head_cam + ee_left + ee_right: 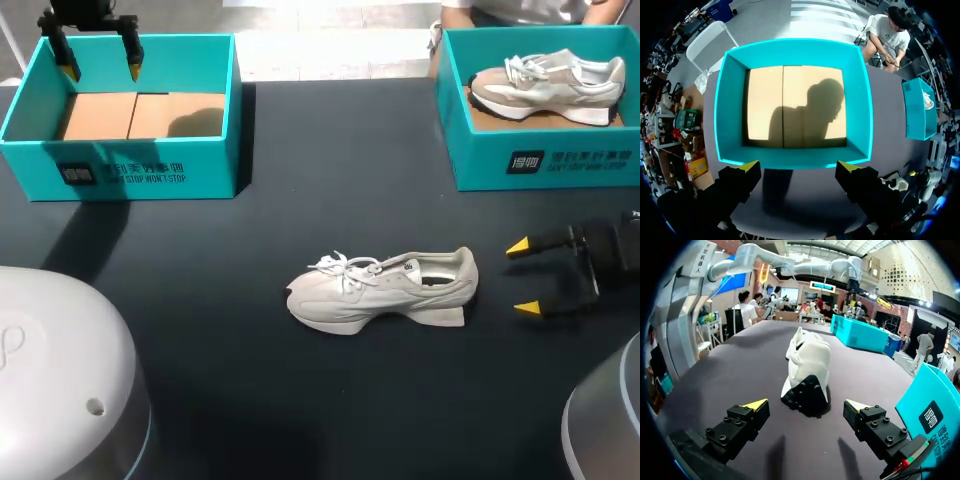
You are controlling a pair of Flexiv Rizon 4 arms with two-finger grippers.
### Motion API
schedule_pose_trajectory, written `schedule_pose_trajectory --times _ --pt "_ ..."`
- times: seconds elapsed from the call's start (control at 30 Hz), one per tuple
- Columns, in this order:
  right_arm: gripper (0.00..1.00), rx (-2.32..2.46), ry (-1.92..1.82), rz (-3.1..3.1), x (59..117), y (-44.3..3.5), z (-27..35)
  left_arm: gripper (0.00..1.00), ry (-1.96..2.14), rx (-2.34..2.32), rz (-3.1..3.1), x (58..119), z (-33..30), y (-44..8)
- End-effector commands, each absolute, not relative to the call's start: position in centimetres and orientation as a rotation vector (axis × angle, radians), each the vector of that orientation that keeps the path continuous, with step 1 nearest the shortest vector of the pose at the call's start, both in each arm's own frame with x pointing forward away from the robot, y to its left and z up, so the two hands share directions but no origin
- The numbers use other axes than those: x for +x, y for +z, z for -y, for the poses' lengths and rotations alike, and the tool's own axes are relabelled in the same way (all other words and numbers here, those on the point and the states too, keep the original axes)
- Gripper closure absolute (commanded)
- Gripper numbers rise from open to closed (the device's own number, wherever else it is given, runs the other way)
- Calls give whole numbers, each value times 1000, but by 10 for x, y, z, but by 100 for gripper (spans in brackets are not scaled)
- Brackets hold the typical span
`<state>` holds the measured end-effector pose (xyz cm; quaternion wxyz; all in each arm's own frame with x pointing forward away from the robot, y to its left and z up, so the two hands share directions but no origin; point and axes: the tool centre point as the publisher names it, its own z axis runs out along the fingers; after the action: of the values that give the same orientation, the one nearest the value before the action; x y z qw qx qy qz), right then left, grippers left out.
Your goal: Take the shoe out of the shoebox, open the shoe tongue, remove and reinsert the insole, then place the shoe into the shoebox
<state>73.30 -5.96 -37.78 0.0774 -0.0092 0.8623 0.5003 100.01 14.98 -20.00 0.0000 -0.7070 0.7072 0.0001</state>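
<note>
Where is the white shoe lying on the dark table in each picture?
Head view: the shoe lies mid-table, beside the right end effector.
Left wrist view: only a small white bit, likely the shoe, shows off to one side of the left end effector.
Right wrist view: the shoe is straight ahead of the right end effector, heel toward it.
Shared landmark: the empty teal shoebox.

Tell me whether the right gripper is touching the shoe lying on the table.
Apart. The head view shows bare table between the right gripper and the shoe heel; its fingers stand open.
</note>
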Motion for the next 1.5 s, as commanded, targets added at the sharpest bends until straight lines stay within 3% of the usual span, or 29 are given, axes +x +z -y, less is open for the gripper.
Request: schedule_pose_trajectory --times 0.03,1.5 --pt "0 -68 1531 -2587 748 -384 49 0 0 -2221 -2222 1000 -150 -200" --pt "0 -133 1533 -2632 751 -396 24 0 0 -2221 -2222 1000 -150 -200"
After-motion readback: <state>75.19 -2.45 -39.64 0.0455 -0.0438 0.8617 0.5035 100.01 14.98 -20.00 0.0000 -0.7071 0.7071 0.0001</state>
